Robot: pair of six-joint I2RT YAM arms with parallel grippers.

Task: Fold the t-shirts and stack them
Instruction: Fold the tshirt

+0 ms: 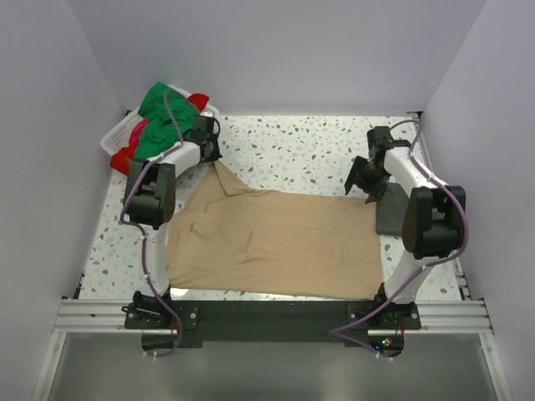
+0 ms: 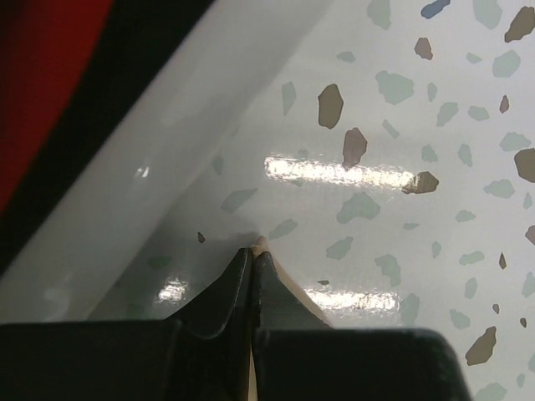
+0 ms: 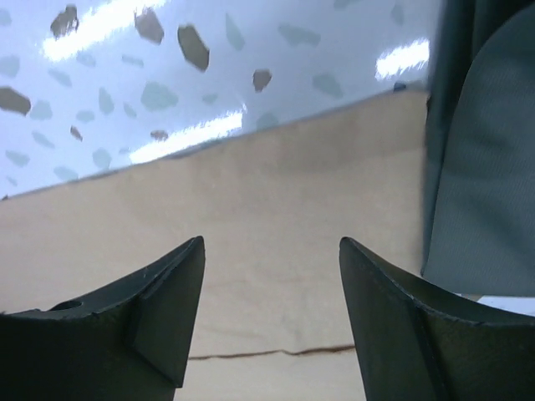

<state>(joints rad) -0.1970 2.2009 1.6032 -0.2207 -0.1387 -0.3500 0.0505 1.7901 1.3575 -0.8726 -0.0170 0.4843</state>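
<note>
A tan t-shirt [image 1: 276, 242] lies spread over the middle of the speckled table. My left gripper [image 1: 214, 155] is shut on its far left corner, pulled out toward the basket; in the left wrist view a sliver of tan cloth [image 2: 261, 243] pokes out past the closed fingertips of the left gripper [image 2: 253, 252]. My right gripper [image 1: 364, 179] is open just above the shirt's far right corner; in the right wrist view the right gripper [image 3: 272, 244] has tan cloth [image 3: 276, 209] between the spread fingers. A folded dark grey t-shirt [image 1: 393, 213] lies at the right, also visible in the right wrist view [image 3: 485, 167].
A white plastic basket [image 1: 117, 138] at the far left holds green [image 1: 163, 117], red and pink shirts. Its white wall [image 2: 142, 175] fills the left of the left wrist view. Grey walls enclose the table on three sides.
</note>
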